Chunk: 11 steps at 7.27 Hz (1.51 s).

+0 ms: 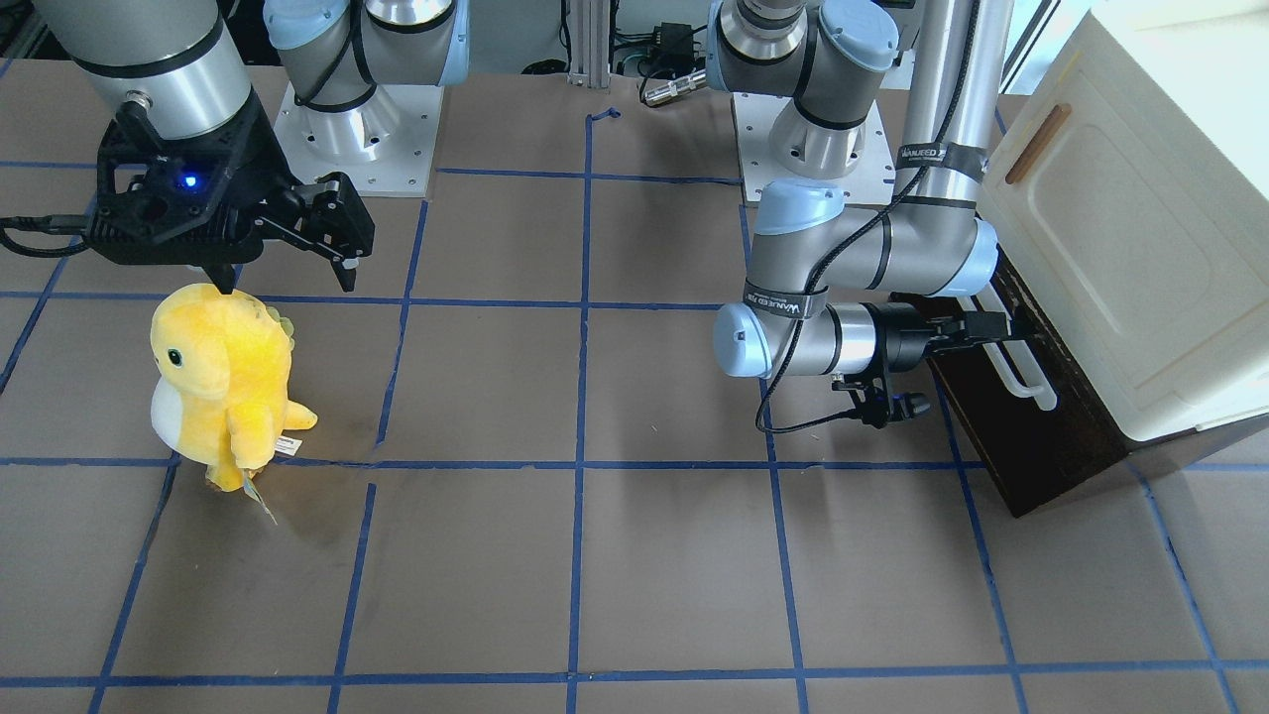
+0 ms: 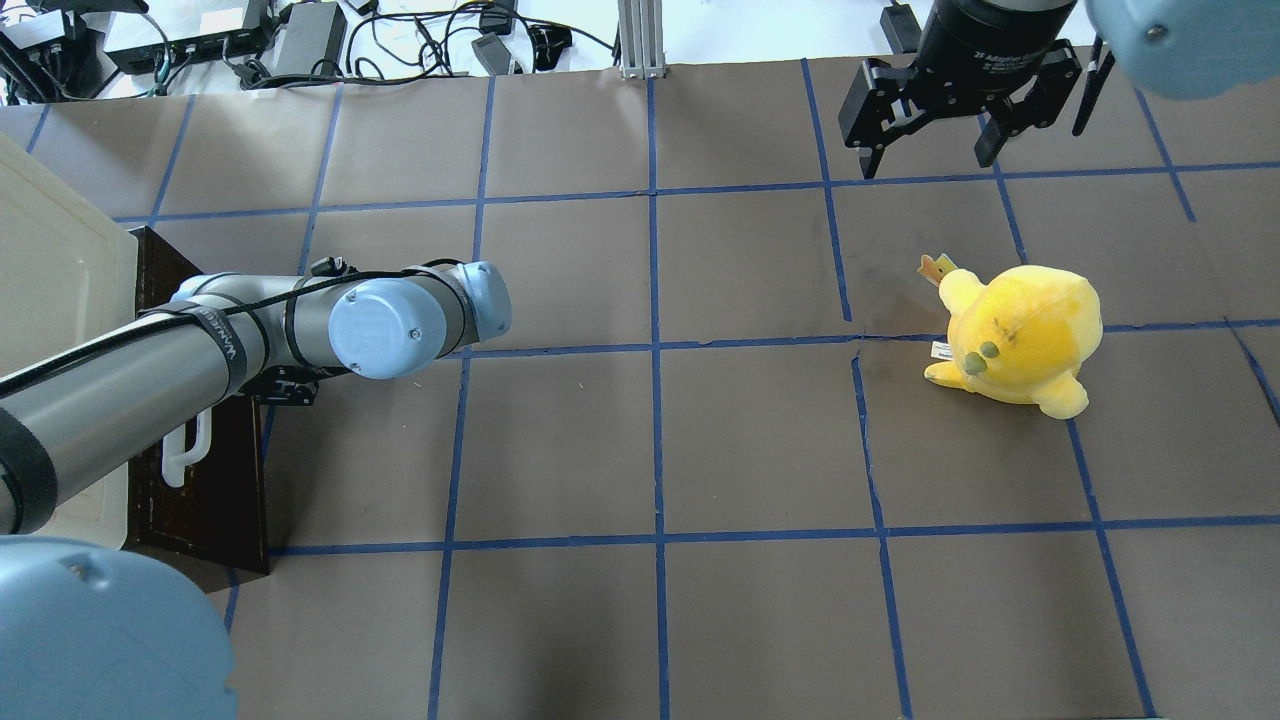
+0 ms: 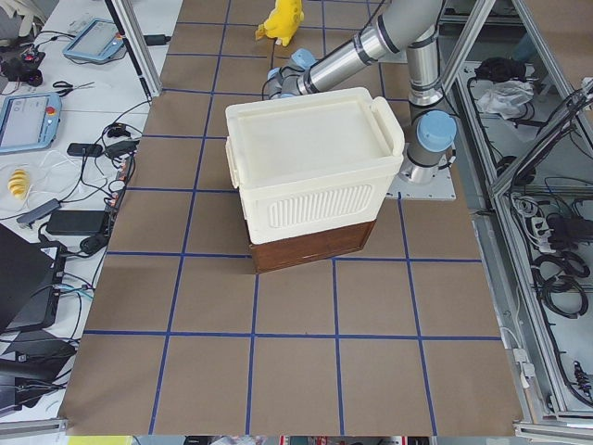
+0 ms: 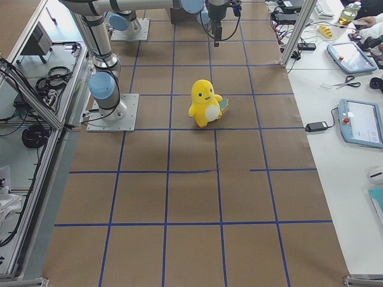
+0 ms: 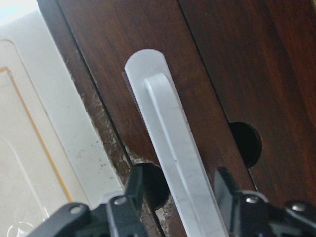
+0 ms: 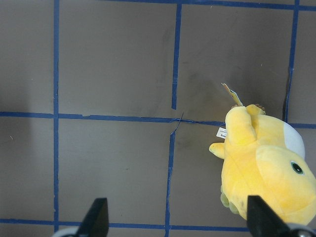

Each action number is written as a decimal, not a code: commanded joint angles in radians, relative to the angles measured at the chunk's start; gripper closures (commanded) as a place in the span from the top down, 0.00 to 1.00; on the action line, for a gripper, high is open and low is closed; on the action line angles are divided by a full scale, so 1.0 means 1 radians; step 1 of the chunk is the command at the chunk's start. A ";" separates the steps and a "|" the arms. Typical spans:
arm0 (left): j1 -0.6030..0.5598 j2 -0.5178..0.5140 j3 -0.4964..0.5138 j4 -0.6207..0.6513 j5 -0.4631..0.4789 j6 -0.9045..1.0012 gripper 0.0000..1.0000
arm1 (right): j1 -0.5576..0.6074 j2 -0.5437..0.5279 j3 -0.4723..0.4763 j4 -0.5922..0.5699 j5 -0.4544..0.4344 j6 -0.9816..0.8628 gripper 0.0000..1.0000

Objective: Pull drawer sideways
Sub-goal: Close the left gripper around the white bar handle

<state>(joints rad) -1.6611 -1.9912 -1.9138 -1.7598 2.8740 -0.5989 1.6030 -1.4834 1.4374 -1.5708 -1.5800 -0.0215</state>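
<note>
Drawer [image 1: 1041, 446] sits under the cabinet [image 1: 1140, 228]. Left gripper [image 5: 178, 177] is at the cabinet's base, fingers spread either side of the drawer's white handle [image 5: 173, 143], not clamped. Right gripper [image 2: 928, 165] is well apart from the cabinet, fingers spread, over the table beside the plush toy [image 2: 1020, 335].

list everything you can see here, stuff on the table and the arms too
drawer: one, dark brown, at the table's end on the robot's left
handle: one, white bar, on the drawer front
box: one, cream-white, above the drawer
plush toy: one, yellow, standing on the robot's right half
table: one, brown with blue tape grid
left pincer: one, black, open, fingers either side of the handle
right pincer: one, black, open, above the table beside the toy
</note>
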 commanded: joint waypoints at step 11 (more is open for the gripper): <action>-0.046 -0.014 0.015 -0.001 -0.004 -0.032 0.02 | 0.000 0.000 0.000 0.000 0.000 0.000 1.00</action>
<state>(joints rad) -1.6979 -2.0050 -1.8993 -1.7620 2.8705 -0.6306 1.6030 -1.4834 1.4374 -1.5708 -1.5800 -0.0215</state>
